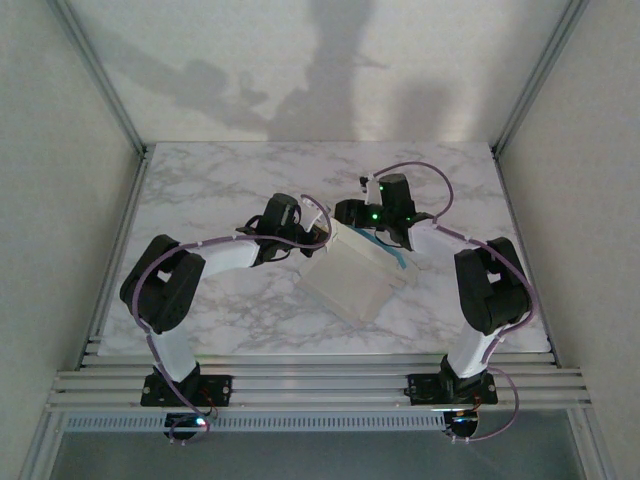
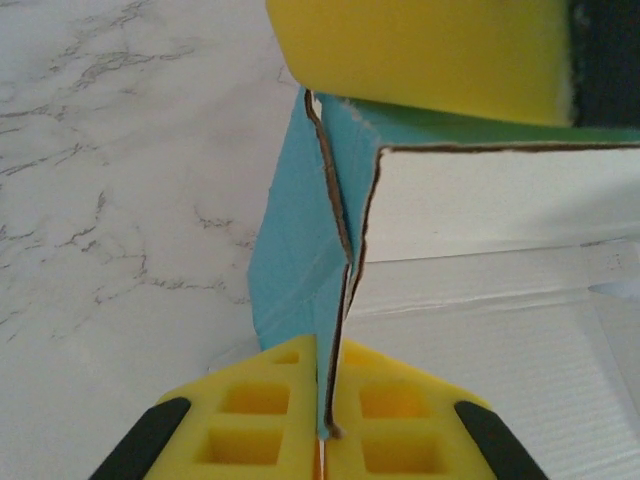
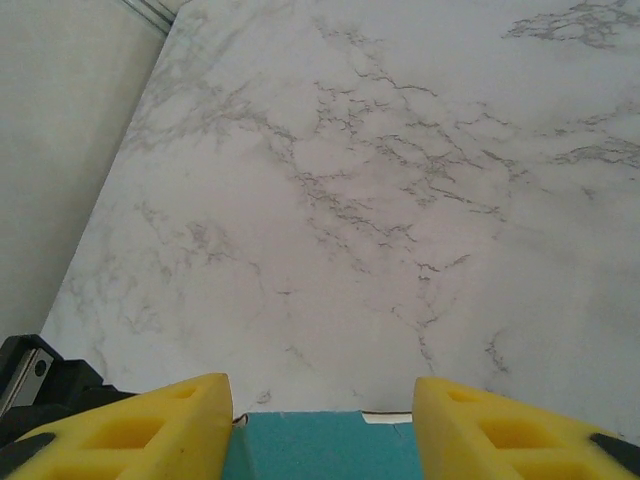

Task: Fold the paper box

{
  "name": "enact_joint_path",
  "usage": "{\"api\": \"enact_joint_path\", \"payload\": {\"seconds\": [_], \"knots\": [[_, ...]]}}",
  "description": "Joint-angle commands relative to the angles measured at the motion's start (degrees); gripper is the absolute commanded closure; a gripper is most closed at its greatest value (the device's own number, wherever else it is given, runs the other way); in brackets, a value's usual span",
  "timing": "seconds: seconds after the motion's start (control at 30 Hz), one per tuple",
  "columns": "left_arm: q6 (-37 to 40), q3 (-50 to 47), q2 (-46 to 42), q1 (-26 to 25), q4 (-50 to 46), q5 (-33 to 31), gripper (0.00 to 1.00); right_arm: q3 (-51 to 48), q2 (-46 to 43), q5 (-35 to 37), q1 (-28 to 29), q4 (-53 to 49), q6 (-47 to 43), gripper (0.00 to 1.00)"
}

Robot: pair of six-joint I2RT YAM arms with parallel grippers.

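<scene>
The paper box (image 1: 352,283) was found near the middle of the marble worktop (image 1: 200,190), off-white side up, with turquoise parts raised along its far edge. The left tool (image 2: 325,400) was closed on the thin edge of an upright turquoise flap (image 2: 295,230), with only the cardboard between its fingers. The right tool (image 3: 322,400) was half open at the box's far side, with a turquoise panel (image 3: 320,450) between its fingers. Whether that panel was gripped could not be told.
</scene>
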Motion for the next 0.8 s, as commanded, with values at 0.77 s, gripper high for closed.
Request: {"api": "enact_joint_path", "payload": {"seconds": [0.77], "knots": [[1.1, -0.3, 1.3, -1.2, -9.2, -0.6, 0.9, -2.5, 2.3, -1.5, 0.1, 0.2, -1.0, 0.5]]}}
